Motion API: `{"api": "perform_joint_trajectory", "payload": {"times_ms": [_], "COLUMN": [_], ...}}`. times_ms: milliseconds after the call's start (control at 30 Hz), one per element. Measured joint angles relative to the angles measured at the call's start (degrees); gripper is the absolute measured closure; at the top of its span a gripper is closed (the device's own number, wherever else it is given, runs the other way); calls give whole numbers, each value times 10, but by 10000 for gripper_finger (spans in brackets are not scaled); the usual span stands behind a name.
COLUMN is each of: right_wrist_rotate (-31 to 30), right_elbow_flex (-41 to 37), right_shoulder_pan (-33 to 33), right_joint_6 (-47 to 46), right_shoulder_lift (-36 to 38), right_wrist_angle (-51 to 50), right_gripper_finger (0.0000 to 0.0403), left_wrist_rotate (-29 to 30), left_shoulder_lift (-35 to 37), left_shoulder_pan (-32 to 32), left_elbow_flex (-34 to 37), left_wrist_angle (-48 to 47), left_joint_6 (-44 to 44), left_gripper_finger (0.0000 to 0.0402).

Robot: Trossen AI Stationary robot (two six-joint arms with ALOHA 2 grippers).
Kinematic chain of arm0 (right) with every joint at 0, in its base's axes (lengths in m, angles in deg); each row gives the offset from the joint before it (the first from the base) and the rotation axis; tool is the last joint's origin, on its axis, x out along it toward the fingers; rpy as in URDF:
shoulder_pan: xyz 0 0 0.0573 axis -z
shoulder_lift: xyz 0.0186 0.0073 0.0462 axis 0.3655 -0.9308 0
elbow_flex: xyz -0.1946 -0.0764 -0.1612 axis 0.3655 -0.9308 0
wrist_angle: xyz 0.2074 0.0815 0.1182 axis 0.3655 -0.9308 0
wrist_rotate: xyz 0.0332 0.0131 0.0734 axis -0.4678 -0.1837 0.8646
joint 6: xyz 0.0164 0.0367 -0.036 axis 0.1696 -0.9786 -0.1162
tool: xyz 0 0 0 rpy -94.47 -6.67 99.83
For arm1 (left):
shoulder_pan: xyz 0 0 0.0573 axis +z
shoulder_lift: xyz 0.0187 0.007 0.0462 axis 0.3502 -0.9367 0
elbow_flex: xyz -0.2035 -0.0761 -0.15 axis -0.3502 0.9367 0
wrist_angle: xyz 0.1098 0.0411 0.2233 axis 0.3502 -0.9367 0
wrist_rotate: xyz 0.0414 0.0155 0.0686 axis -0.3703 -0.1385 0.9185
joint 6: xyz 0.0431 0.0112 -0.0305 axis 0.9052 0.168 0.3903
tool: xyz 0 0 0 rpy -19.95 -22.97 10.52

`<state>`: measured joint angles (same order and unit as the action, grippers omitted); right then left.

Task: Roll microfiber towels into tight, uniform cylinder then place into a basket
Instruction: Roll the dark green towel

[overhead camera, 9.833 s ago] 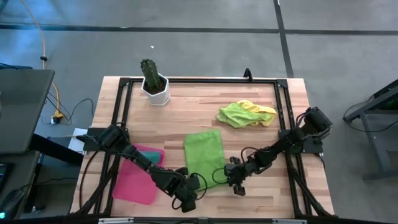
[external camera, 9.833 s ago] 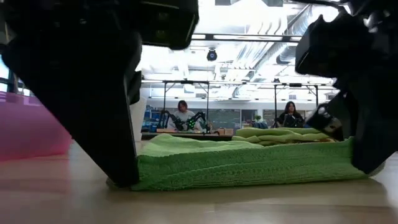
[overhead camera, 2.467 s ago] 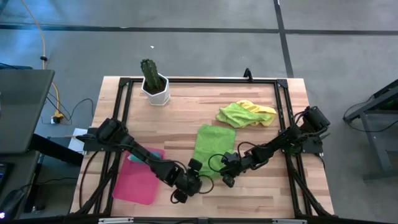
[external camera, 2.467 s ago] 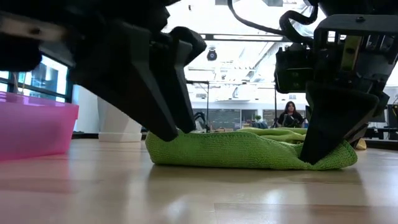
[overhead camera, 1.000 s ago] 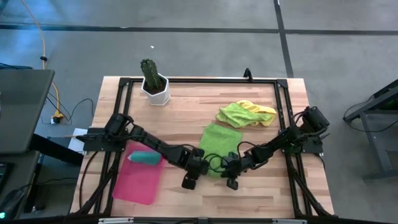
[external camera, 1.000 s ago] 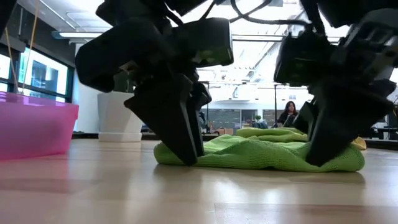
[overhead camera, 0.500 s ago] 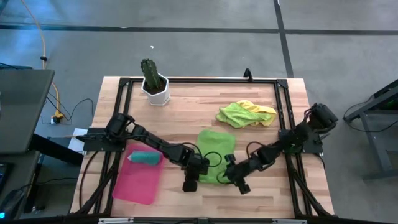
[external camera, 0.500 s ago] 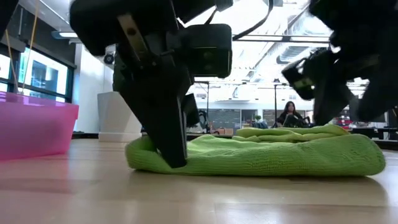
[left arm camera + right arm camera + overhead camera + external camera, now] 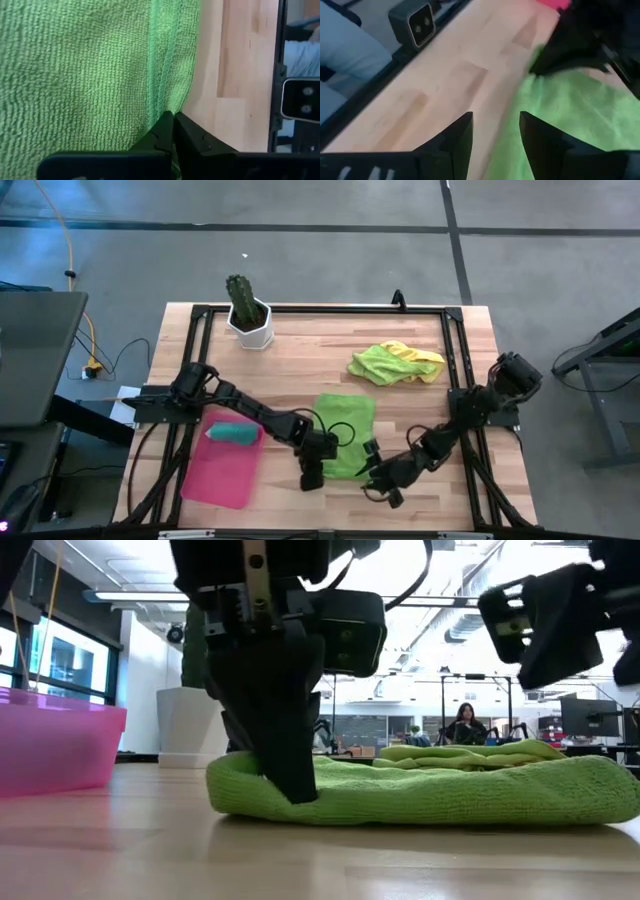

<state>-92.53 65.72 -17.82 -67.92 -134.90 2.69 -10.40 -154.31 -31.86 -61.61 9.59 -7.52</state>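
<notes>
- Rolling stood as the step in hand, judged from the high view: the green towel (image 9: 346,433) lay flat near the counter's (image 9: 300,365) 6 o'clock edge, not yet rolled. The left pincer (image 9: 309,477) sat at the towel's 7 o'clock corner and the right pincer (image 9: 381,486) just off its 5 o'clock corner. The basket (image 9: 215,480) lay at 8 o'clock on the counter with a teal towel (image 9: 232,433) already rolled inside it. A lime green towel (image 9: 375,364) and a yellow towel (image 9: 425,356) lay heaped together at 2 o'clock, and a cactus pot (image 9: 248,318) stood at 11 o'clock.
- Low view: the left pincer (image 9: 285,780) pressed down into the towel's (image 9: 450,795) near edge, while the other arm hung raised clear of the cloth. The basket's (image 9: 55,750) wall showed at 9 o'clock.
- Left wrist view: the left pincer (image 9: 173,131) was clenched on the green towel's (image 9: 75,75) hemmed edge, beside bare counter (image 9: 235,75).
- Right wrist view: the right pincer (image 9: 495,131) was released, its fingers (image 9: 461,135) spread and holding nothing, over the towel's (image 9: 560,115) border.
- Next, in my judgement, the right pincer would need to take the same edge so both could turn it over evenly; a lopsided start would give a cone, not a cylinder.
</notes>
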Motion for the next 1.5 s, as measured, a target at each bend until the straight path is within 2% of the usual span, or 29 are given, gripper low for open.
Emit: {"api": "perform_joint_trajectory", "payload": {"times_ms": [167, 467, 733, 933, 1033, 1233, 1400, 1500], "right_wrist_rotate": [-28, -32, -33, -37, -41, -39, 20, 59], "right_elbow_flex": [0, 0, 0, 2, 2, 2, 2, 2], "right_shoulder_pan": [-6, -6, -6, -6, -6, -5, -3, 0], "right_joint_6": [-15, -37, -96, -148, -185, -275, -369, -435], "right_shoulder_lift": [-28, -75, -82, -81, -81, -80, -80, -80], "right_wrist_angle": [-2, 0, -11, -30, -37, -42, -37, -36], "right_gripper_finger": [247, 247, 252, 293, 324, 392, 396, 400], "left_wrist_rotate": [-23, -24, -24, -34, -56, -57, -54, -53], "left_shoulder_lift": [-2, -2, -2, -1, -1, -1, -1, 0], "left_shoulder_pan": [6, 10, 10, 11, 14, 13, 13, 16], "left_elbow_flex": [0, -1, -2, -2, -2, -2, -2, -2], "left_wrist_angle": [4, 5, 6, 7, 8, 8, 10, 11], "left_joint_6": [-21, -29, -29, -29, -29, -29, -40, -35], "left_gripper_finger": [400, 400, 400, 400, 400, 400, 398, 381]}}
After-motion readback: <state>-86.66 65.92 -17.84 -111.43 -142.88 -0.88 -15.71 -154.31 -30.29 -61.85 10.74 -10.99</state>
